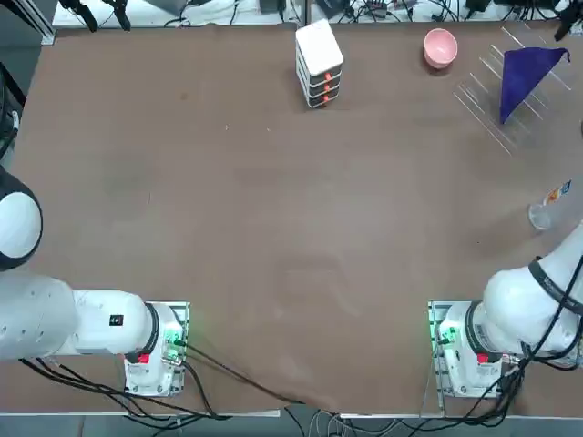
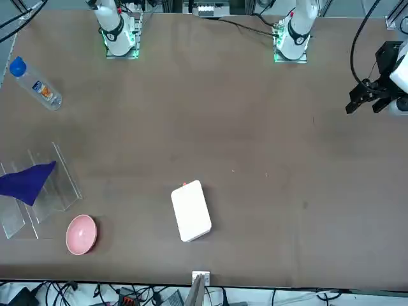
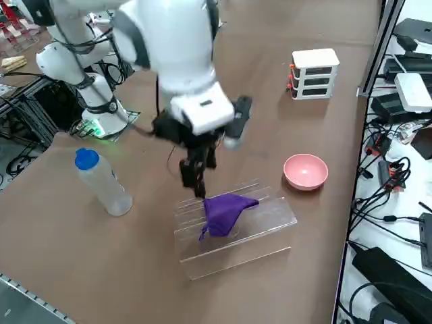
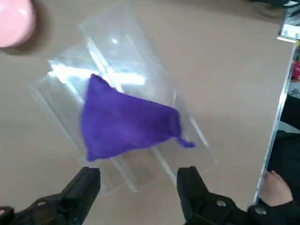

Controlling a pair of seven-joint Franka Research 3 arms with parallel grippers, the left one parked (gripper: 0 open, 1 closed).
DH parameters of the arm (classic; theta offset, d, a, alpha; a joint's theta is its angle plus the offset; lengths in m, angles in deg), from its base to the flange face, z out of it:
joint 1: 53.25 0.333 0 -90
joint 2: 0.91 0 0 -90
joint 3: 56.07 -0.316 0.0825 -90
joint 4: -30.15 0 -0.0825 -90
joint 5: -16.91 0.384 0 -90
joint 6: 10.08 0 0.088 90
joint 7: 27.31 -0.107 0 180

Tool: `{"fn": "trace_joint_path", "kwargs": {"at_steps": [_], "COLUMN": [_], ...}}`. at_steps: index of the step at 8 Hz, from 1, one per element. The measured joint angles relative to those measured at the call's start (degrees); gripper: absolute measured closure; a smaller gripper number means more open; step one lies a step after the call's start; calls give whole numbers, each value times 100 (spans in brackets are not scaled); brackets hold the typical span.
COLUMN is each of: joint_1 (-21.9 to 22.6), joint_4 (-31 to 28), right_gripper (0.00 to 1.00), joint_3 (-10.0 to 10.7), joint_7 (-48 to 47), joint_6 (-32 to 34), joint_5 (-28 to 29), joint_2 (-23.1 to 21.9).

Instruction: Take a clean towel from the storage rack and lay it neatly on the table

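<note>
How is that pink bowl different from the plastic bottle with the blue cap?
The pink bowl is low, round and opaque; the bottle is tall, narrow and see-through. The bowl is open on top; the bottle is shut with a blue cap. The bowl sits beside one end of the storage rack, the bottle off the other end. Both stand upright on the table.

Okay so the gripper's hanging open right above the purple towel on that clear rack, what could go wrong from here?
Three risks, as I judge them:
1. The towel drapes over the clear plastic panels of the storage rack; the right gripper, open above it, could strike or pinch a panel.
2. The rack looks light, so lifting a snagged towel might drag it.
3. The pink bowl and water bottle stand near enough to get knocked.
</note>
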Motion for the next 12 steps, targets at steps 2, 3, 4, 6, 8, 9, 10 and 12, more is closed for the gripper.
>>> {"fn": "trace_joint_path", "kwargs": {"at_steps": [2,3,4,6,8,9,10,12], "joint_1": [-243,-309,-339,-384,-422,-426,-426,-425], "joint_4": [6,7,7,10,9,9,9,9], "right_gripper": [1,2,3,4,19,20,26,52], "joint_3": [-13,-28,-34,-35,-36,-36,-37,-49], "joint_7": [163,175,219,422,517,520,521,521], "joint_6": [-383,-523,-639,-741,-911,-1057,-1123,-1140], "joint_5": [34,49,61,386,585,595,595,609], "joint_2": [280,385,455,530,668,743,787,807]}}
